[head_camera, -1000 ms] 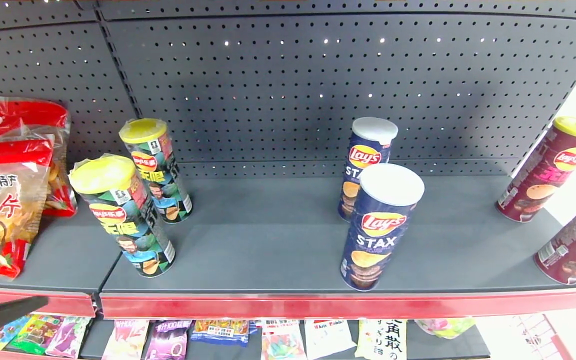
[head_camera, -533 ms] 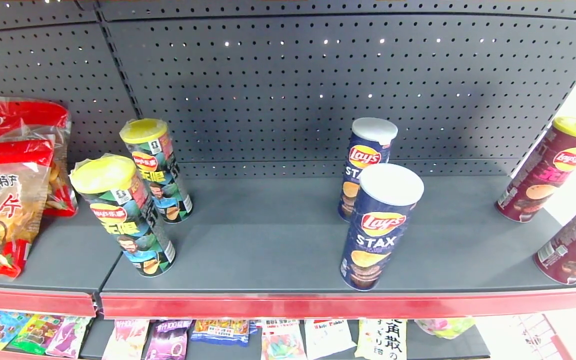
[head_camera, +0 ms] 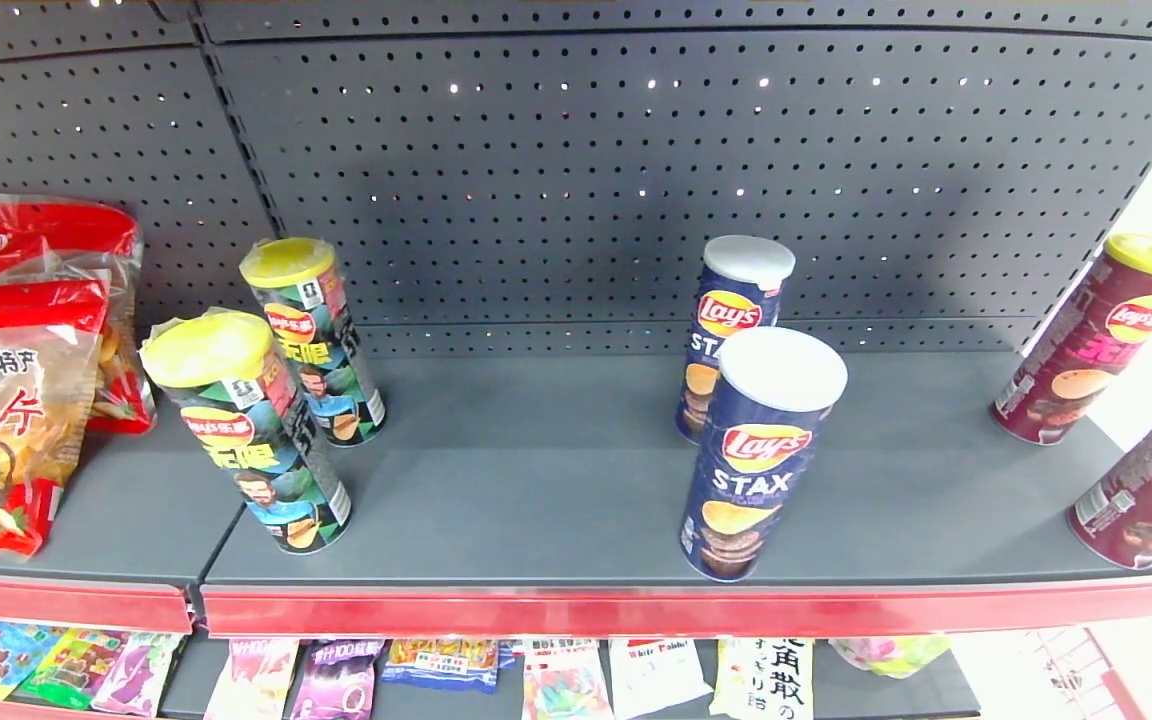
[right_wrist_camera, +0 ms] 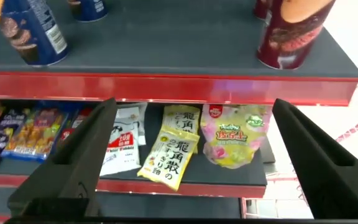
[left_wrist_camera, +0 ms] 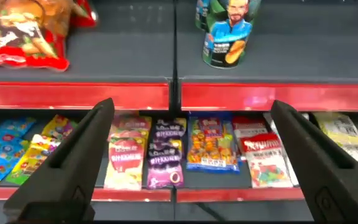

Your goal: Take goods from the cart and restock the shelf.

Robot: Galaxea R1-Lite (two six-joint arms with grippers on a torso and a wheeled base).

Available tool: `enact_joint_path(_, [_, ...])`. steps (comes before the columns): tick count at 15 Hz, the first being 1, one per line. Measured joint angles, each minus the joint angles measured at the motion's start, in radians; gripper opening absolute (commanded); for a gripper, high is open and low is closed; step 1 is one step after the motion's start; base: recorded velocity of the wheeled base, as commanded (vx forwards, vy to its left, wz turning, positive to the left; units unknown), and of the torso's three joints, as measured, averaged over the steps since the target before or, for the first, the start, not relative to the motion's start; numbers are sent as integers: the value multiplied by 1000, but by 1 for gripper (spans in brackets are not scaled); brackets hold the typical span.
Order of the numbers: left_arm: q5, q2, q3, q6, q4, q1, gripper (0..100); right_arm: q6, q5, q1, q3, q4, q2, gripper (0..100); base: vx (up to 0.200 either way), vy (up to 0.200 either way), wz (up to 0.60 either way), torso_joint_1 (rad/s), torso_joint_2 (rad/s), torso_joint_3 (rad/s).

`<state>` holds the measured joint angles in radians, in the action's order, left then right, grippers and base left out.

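Cardboard cans (head_camera: 764, 450) are standing on the shelf (head_camera: 536, 480), likely light, stiff and slick, best gripped mid-body, while the left gripper (left_wrist_camera: 191, 109) and right gripper (right_wrist_camera: 194, 104) are gaping wide, empty.

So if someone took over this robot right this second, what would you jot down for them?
Grippers: the left gripper and the right gripper are both open and empty, each facing the red front edge of the shelf.
On the shelf: red snack bags far left, then two yellow-lidded cans, two blue cans and two maroon cans far right, all standing.
Done: six cans are in place; I cannot tell which the robot put there.
Left: nothing is in hand, so fetch goods from the cart. The bare stretch between the yellow-lidded and blue cans looks like the likeliest spot.
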<state>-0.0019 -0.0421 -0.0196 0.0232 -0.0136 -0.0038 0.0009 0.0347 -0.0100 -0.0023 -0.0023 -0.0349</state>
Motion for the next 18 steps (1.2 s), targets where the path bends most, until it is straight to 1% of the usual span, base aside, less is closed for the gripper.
enact_joint_path(3, [1, 27, 13, -1, 6, 9, 100, 3, 0, 7, 2, -1, 24, 100, 0, 0, 0, 0, 0, 0])
enact_joint_path(6, [5, 40, 16, -16, 8, 8, 100, 0, -25, 8, 2, 0, 31, 100, 0, 0, 0, 0, 0, 0])
enact_joint_path(12, [3, 44, 17, -17, 7, 8, 100, -2, -27, 8, 2, 0, 33, 100, 0, 0, 0, 0, 0, 0])
enact_joint_path(16, [4, 44, 16, -18, 7, 6, 100, -1, -26, 8, 2, 0, 34, 100, 0, -200, 0, 4, -4, 4])
enact_joint_path(18, [2, 44, 16, -18, 7, 10, 100, 1, -26, 5, 2, 1, 34, 100, 0, 0, 0, 0, 0, 0])
